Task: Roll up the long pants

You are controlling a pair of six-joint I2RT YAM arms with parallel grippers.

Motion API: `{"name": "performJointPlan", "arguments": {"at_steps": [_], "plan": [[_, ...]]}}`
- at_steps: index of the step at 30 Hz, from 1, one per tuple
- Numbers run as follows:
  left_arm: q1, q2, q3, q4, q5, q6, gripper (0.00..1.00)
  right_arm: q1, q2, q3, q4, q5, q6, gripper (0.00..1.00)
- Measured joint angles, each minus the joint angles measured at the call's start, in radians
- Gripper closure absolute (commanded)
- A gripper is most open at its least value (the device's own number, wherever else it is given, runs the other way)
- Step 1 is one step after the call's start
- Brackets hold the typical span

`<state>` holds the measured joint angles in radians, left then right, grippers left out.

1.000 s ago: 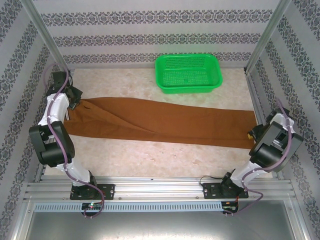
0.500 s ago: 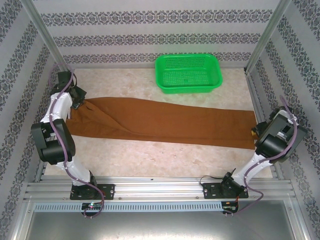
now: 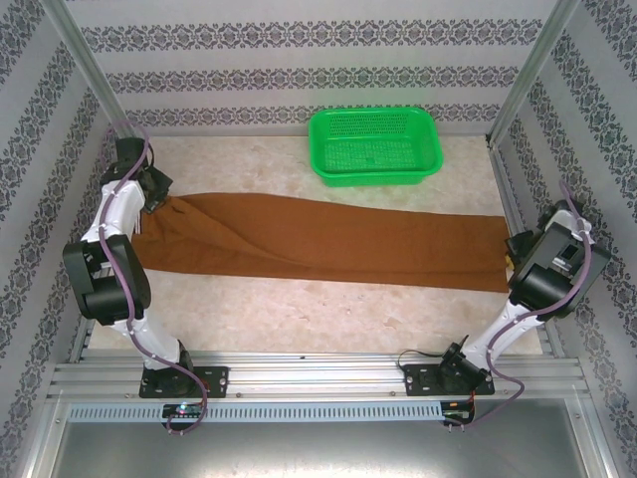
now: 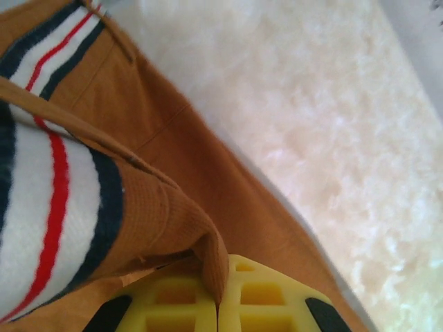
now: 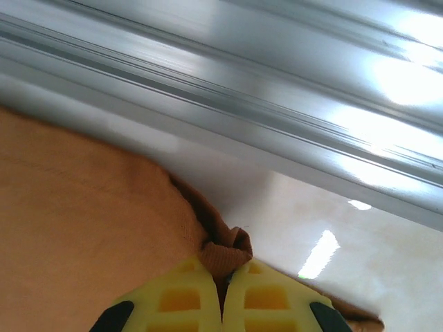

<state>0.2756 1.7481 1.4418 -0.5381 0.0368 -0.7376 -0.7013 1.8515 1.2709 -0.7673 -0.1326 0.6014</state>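
Rust-brown and stretched flat, the long pants [image 3: 328, 244] span the marbled table [image 3: 299, 319] from left to right, near the green basket [image 3: 376, 149]. The left gripper [image 4: 219, 301] pinches their left end (a white, red and navy striped band shows there). The right gripper [image 5: 222, 294] pinches a bunched corner of the right end.

Both arms now hold the long pants [image 3: 328, 244] on the bench [image 3: 299, 314].
The left tool [image 4: 218, 304], at the waist end, moved slightly toward the far side, and its elbow rose. The right tool [image 5: 221, 299], at the leg end, went to the right and away from the near edge, so the cloth's right end followed it.
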Motion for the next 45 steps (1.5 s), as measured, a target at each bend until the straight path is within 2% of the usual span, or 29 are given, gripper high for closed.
{"name": "performJointPlan", "arguments": {"at_steps": [9,17,20,24,28,35,40,45], "plan": [[-0.002,0.089,0.295,-0.002,-0.006,0.000,1.00,0.025,-0.124,0.195,-0.047,-0.006,0.010,1.00],[-0.007,0.171,0.436,-0.051,-0.019,0.000,1.00,0.089,-0.038,0.494,-0.143,-0.004,-0.006,1.00],[-0.007,0.189,0.481,-0.077,-0.030,0.000,1.00,0.121,-0.019,0.548,-0.146,0.020,-0.010,1.00],[-0.005,0.206,0.559,-0.109,-0.039,0.000,1.00,0.139,-0.019,0.544,-0.148,0.033,-0.010,1.00],[0.000,0.202,0.578,-0.119,-0.041,0.000,1.00,0.136,-0.072,0.422,-0.129,0.044,-0.010,1.00],[0.050,0.119,0.425,-0.119,-0.045,0.019,1.00,0.135,-0.216,0.230,-0.116,0.044,-0.010,1.00],[0.087,0.114,0.392,-0.121,-0.032,0.026,1.00,0.137,-0.206,0.244,-0.122,0.031,-0.010,1.00],[0.099,0.173,0.452,-0.123,0.006,0.026,1.00,0.148,-0.200,0.254,-0.134,0.022,-0.015,1.00]]}}
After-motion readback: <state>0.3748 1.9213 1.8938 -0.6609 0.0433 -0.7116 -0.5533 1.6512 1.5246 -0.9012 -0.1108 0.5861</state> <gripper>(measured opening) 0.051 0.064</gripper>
